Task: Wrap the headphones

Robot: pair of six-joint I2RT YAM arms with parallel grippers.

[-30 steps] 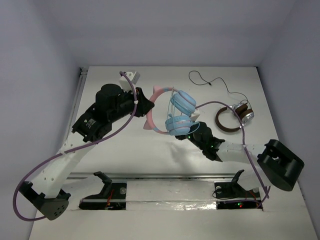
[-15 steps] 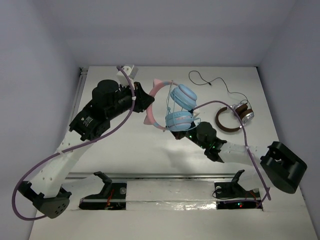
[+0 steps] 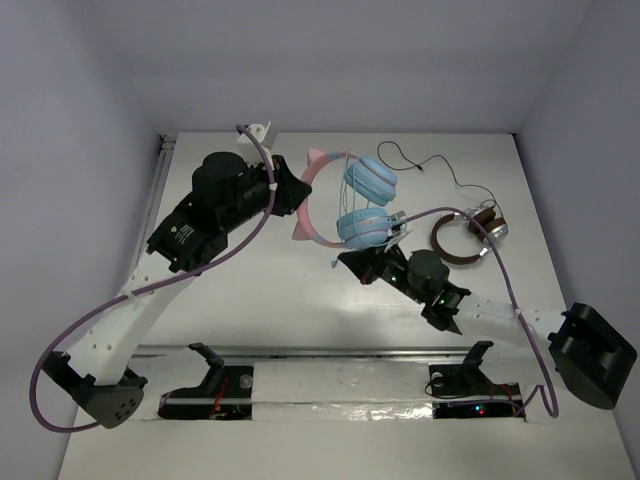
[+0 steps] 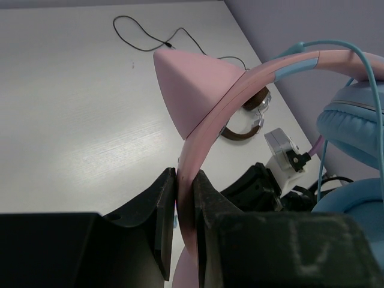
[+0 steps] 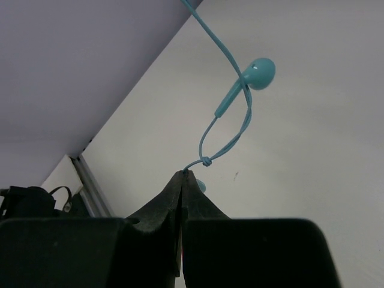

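The left gripper [image 4: 185,207] is clamped on the pink headband [image 4: 204,129] beside a cat-ear point [image 4: 192,84]. It holds the headphones [image 3: 365,228] above the table [image 3: 250,300], near the middle of its far edge, which steadies the frame for winding. The right gripper [image 5: 182,175] is pinched on the thin light-blue cable [image 5: 222,48] at a small knot, probably to keep it taut. A teal earbud-like fitting [image 5: 259,72] hangs on the cable above it. The brown-and-silver headphones [image 3: 470,238] lie near the right edge. No container is in view.

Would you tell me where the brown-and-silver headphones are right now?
In the top view the brown-and-silver headphones lie on the table at right rear, right of the pink-and-blue headphones.
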